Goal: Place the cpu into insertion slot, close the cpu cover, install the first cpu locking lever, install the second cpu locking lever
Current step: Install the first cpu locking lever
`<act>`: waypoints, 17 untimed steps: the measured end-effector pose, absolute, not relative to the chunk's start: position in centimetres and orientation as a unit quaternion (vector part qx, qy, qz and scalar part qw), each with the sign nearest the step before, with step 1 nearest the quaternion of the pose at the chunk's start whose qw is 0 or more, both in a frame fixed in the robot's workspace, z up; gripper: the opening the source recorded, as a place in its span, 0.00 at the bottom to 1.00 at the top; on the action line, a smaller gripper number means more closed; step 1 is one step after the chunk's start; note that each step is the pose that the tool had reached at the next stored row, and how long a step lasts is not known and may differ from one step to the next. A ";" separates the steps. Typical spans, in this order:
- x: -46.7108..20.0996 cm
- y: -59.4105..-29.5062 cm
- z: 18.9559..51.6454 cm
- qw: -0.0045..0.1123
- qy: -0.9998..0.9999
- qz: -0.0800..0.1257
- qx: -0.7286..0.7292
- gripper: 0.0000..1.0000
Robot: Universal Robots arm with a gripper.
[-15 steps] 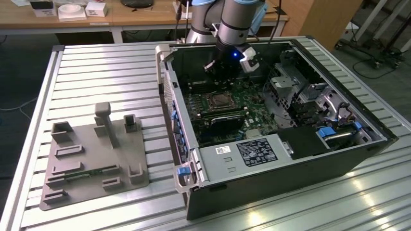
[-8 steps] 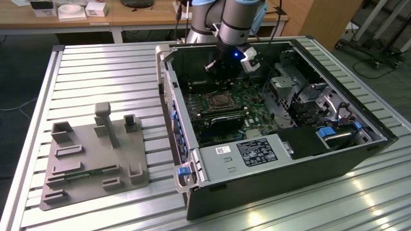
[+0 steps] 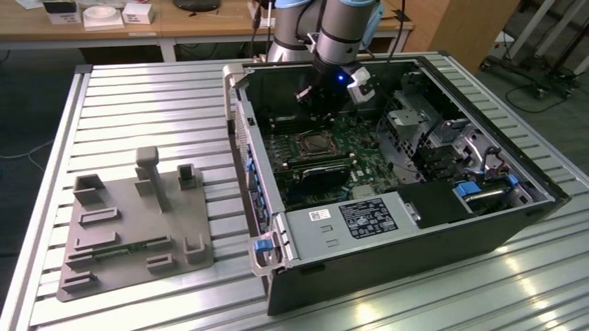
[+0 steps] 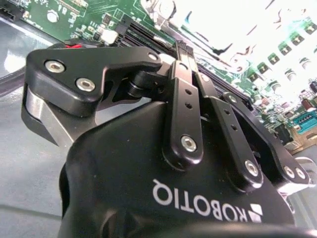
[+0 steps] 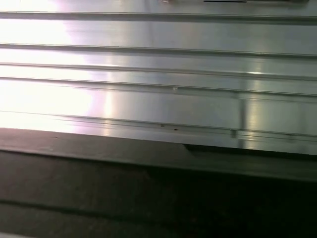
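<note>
In the exterior view my gripper hangs inside the open computer case, above the far part of the green motherboard. The insertion slot is a dark square with a metal rim, and it lies a little nearer than the gripper. Whether the cpu cover lies flat over the slot I cannot tell, and the cpu is hidden. In the second wrist view the black gripper has its fingers lying side by side with no gap. Nothing shows between them. The motherboard is beyond them.
A grey power supply box with a white label fills the case's near end. A metal drive cage stands on the exterior view's right. A grey parts fixture rests on the slatted aluminium table. The first wrist view looks over table slats and a dark edge.
</note>
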State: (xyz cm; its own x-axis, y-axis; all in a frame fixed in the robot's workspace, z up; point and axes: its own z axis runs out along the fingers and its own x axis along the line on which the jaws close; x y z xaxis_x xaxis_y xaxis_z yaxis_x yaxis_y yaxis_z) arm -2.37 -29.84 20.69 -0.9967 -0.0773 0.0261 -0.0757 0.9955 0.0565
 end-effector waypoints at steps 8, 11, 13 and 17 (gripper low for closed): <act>-2.3 -29.6 20.5 0.014 -0.999 -0.028 0.038 0.11; -2.2 -29.6 20.4 0.014 -0.999 -0.028 0.038 0.11; -2.2 -29.6 20.3 0.014 -0.999 -0.028 0.038 0.11; -2.1 -29.6 20.1 0.014 -0.999 -0.028 0.038 0.11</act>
